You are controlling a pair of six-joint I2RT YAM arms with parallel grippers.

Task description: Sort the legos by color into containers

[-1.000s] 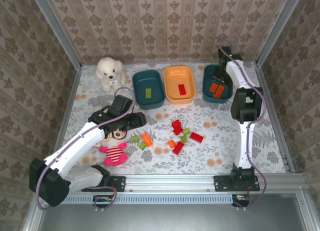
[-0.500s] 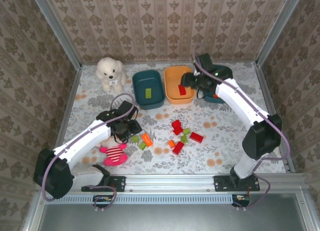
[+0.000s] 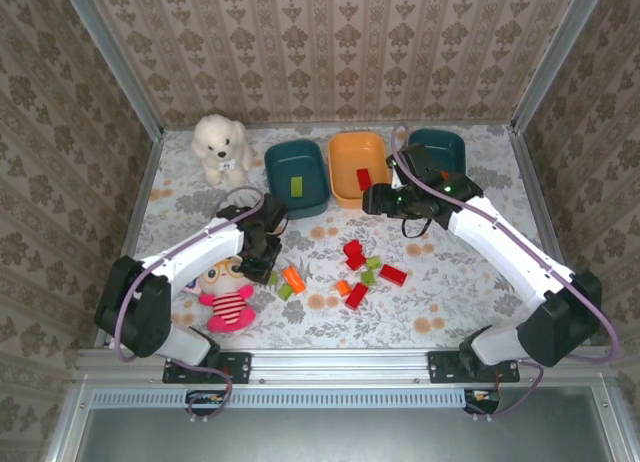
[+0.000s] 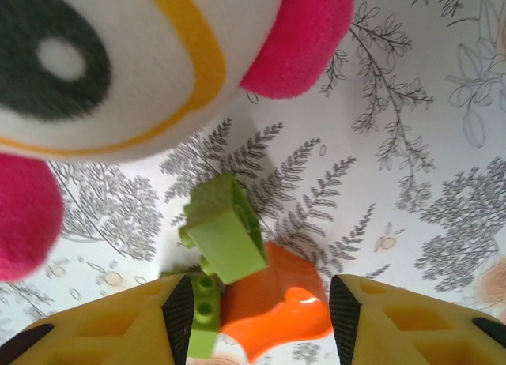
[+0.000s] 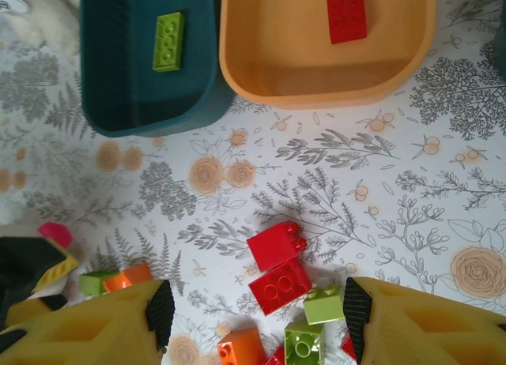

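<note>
Orange lego (image 4: 277, 310) sits between left jaws in wrist view.

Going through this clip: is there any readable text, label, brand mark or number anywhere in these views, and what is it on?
None: no text can be read.
The orange tub, teal tubs, bricks and doll bear no lettering.
The table cover carries only a floral print.
The dog has a small dark mark on its chest, too small to read.
</note>
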